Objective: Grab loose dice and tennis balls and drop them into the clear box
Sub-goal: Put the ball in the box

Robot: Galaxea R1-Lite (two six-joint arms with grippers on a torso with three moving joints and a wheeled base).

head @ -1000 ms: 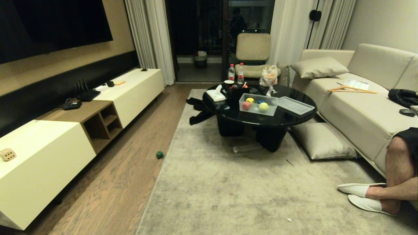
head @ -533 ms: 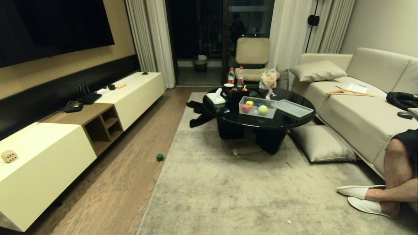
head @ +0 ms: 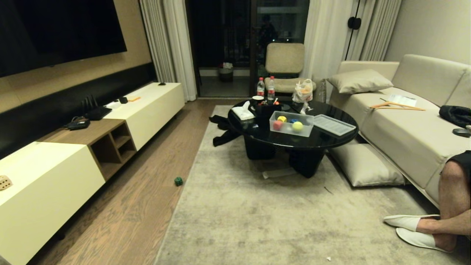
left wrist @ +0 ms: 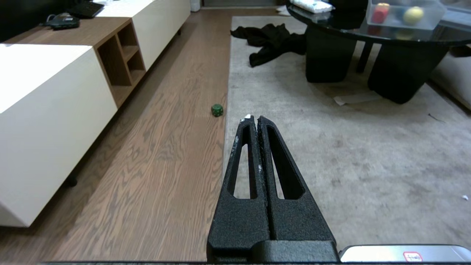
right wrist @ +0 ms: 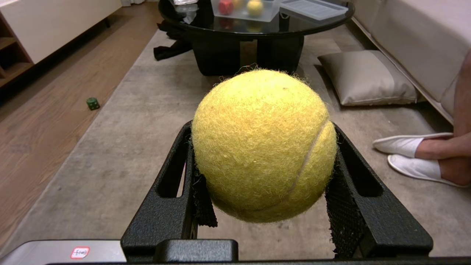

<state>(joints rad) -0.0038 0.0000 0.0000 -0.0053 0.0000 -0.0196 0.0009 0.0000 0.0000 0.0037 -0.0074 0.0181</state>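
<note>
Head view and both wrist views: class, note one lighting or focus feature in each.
Head view: dim warm room, glossy black coffee table mirroring the clear box. Left wrist view: pale cabinet top glares white. Right wrist view: held tennis ball sharp, its fuzz visible; distant table softer.

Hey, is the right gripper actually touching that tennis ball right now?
Touching. The right wrist view shows the tennis ball clamped in the right gripper, both jaws pressed against its sides.
</note>
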